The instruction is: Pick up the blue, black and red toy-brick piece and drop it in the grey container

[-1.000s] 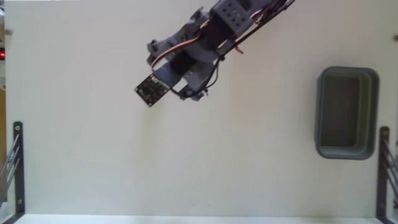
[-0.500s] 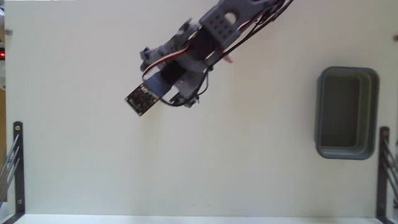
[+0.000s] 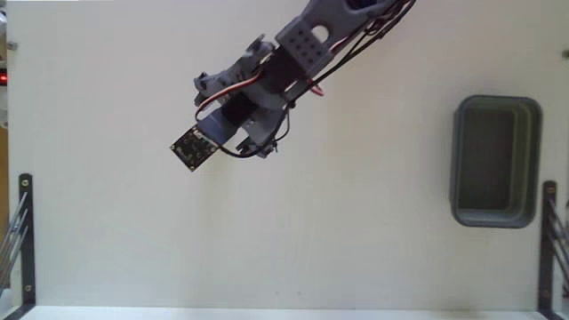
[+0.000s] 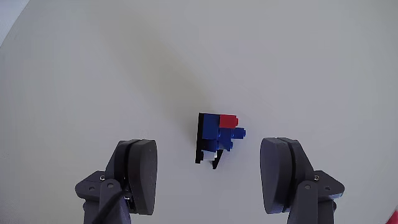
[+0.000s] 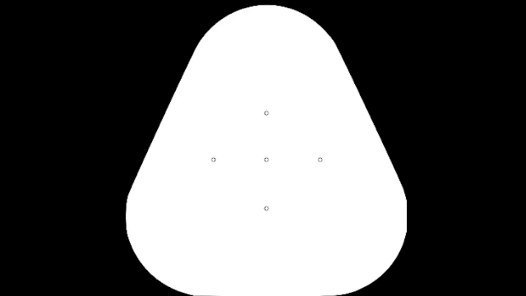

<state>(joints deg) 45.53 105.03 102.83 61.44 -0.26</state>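
My jaws are spread wide, my gripper hanging over the small blue, red and black plastic toy-brick piece, which lies between and just ahead of the fingertips on the plain white table, nearer its top edge in the fixed view. Nothing grasped yet: closing, lifting, carrying and dropping are all left. The dark grey rounded-rectangular plastic container sits empty at the table's right edge, well apart.
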